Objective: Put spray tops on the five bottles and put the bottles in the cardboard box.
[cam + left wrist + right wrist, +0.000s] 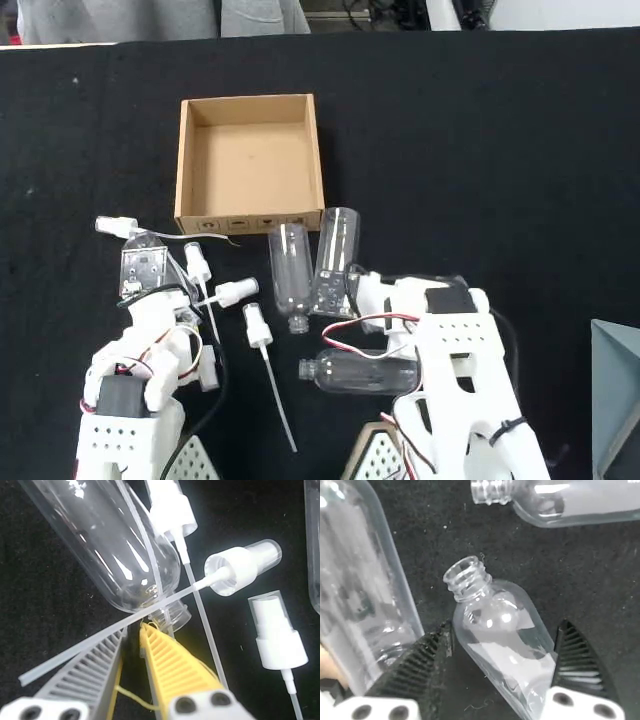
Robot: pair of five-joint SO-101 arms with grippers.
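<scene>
Nearest us, we are seeing the left gripper (pixel 136 629) with its jaws drawn almost together, only a sliver between them, and the tips sitting at the neck of a clear bottle (pixel 115 550); whether they are pinching its rim we cannot tell; a thin dip tube (pixel 75 650) is crossing just over the tips. The right gripper (pixel 505 629) is standing wide open, its black fingers (pixel 417 670) flanking the body of a second bottle (pixel 510 645) without clamping it; beside it a third bottle (pixel 360 580) is lying, and past its neck a fourth bottle (pixel 570 502) is lying crosswise. Between the arms four spray tops (pixel 235 292) are lying loose on the black table (pixel 520 150), one trailing a long tube toward the near edge. Farther off, the cardboard box (pixel 250 221) is sitting open and upright, its near wall just beside the bases of two bottles; small dark marks on that wall are proving too small for us to read. Wide bare cloth is stretching right of the box up to the far edge; a grey block (pixel 615 390) is crowding the near right corner.
</scene>
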